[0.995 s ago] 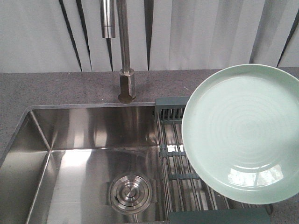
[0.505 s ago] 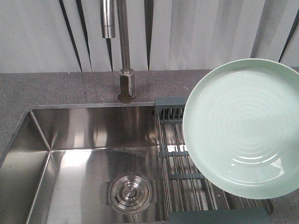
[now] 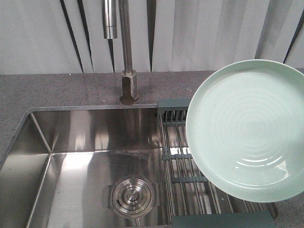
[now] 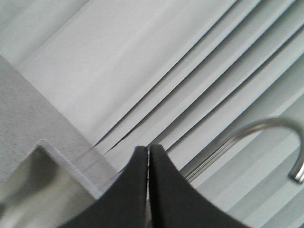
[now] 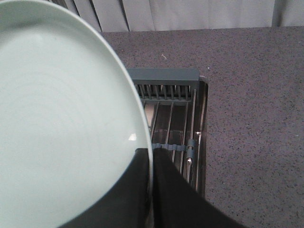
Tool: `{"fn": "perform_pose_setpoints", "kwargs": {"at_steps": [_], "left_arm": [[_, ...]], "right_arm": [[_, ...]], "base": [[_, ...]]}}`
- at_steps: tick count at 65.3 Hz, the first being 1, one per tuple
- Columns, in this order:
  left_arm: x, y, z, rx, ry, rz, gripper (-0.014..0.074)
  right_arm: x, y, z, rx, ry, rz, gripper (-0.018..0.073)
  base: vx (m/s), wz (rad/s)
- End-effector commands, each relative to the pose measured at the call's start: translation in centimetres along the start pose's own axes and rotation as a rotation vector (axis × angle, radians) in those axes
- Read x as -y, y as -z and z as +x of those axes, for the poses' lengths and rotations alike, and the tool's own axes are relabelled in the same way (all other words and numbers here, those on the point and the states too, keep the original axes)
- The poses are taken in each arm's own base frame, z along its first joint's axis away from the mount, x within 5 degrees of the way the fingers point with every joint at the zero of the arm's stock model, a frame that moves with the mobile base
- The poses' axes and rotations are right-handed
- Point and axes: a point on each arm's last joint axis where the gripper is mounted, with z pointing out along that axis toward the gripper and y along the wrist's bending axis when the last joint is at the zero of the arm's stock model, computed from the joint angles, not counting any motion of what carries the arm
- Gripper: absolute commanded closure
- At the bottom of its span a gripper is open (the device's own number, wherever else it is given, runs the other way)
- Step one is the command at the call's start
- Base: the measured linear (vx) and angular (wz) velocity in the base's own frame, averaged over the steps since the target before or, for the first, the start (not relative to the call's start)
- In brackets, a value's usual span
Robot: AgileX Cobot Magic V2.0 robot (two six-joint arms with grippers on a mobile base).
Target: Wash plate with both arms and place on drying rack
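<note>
The pale mint-green plate (image 3: 249, 130) hangs tilted in the air above the drying rack (image 3: 183, 156), its face toward the front camera. In the right wrist view the plate (image 5: 61, 123) fills the left side, and my right gripper (image 5: 151, 153) is shut on its rim, one finger on each face. The rack (image 5: 173, 121) lies below, across the right end of the sink. My left gripper (image 4: 148, 148) is shut with nothing between its fingers, held up facing the blinds and the tap's curved spout. Neither gripper shows in the front view.
The steel sink (image 3: 90, 142) holds a round drain strainer (image 3: 133, 196). The tap (image 3: 127, 52) rises from the grey countertop (image 3: 57, 90) behind it. Vertical blinds (image 3: 199, 33) close off the back. Countertop (image 5: 251, 95) runs along the rack's right side.
The plate rose a little between one second and half a second ago, then held still. The sink and rack are unchanged.
</note>
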Motion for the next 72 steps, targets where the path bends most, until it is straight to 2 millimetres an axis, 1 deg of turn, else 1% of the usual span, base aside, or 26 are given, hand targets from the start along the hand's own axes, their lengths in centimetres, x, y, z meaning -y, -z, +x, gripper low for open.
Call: {"fn": "perform_pose_setpoints", "kwargs": {"at_steps": [1,7,11,15,21,26,30,35,42,51,55,62,65,69,72], "left_arm": [[0.1,0.2,-0.6,0.092,0.222,0.079,0.0603],[0.8,0.3,-1.3,0.143,0.367,0.158,0.0603],[1.8,0.5,-1.9,0.164,0.403,0.231,0.0603],[3.4,0.7,-2.6,0.177,0.364,0.316,0.0603],[5.9,0.8,-3.4,0.161,0.233,0.403,0.0603],[7.9,0.5,-3.9,0.128,0.164,0.431,0.0603],[9.0,-0.3,-4.2,0.090,0.137,0.426,0.0603],[10.7,-1.7,-4.4,0.035,0.057,0.429,0.0599],[12.3,-4.1,-4.1,-0.073,-0.010,0.435,0.0590],[13.6,-8.2,-2.7,-0.263,-0.071,0.469,0.0559],[13.7,-10.1,-1.9,-0.347,-0.092,0.477,0.0532],[14.0,-13.3,-0.8,-0.471,-0.078,0.522,0.0440],[13.6,-15.0,-0.1,-0.526,-0.063,0.520,0.0382],[13.4,-16.6,0.5,-0.572,-0.063,0.521,0.0300],[12.7,-17.9,1.1,-0.607,-0.063,0.494,0.0249]], "right_arm": [[0.0,0.5,-1.3,0.097,-0.006,0.014,0.0563],[0.0,0.5,-1.3,0.096,-0.003,0.018,0.0563],[0.1,0.5,-1.3,0.097,-0.002,0.020,0.0563],[0.1,0.5,-1.3,0.098,0.001,0.024,0.0563],[0.1,0.5,-1.4,0.107,0.003,0.028,0.0563],[0.2,0.5,-1.5,0.120,0.003,0.032,0.0563],[0.3,0.5,-1.6,0.128,0.012,0.044,0.0563],[0.4,0.5,-1.6,0.127,0.027,0.060,0.0563],[0.5,0.5,-1.5,0.124,0.040,0.074,0.0563],[0.5,0.5,-1.5,0.124,0.040,0.075,0.0563],[0.5,0.5,-1.5,0.124,0.040,0.075,0.0563],[0.5,0.5,-1.5,0.124,0.040,0.075,0.0563],[0.5,0.5,-1.5,0.124,0.040,0.075,0.0563],[0.5,0.5,-1.5,0.126,0.040,0.075,0.0563],[0.5,0.5,-1.5,0.126,0.040,0.075,0.0563]], "base": [[0.00,0.00],[0.00,0.00],[0.00,0.00],[0.00,0.00],[0.00,0.00],[0.00,0.00],[0.00,0.00],[0.00,0.00],[0.00,0.00],[0.00,0.00],[0.00,0.00],[0.00,0.00],[0.00,0.00],[0.00,0.00],[0.00,0.00]]}}
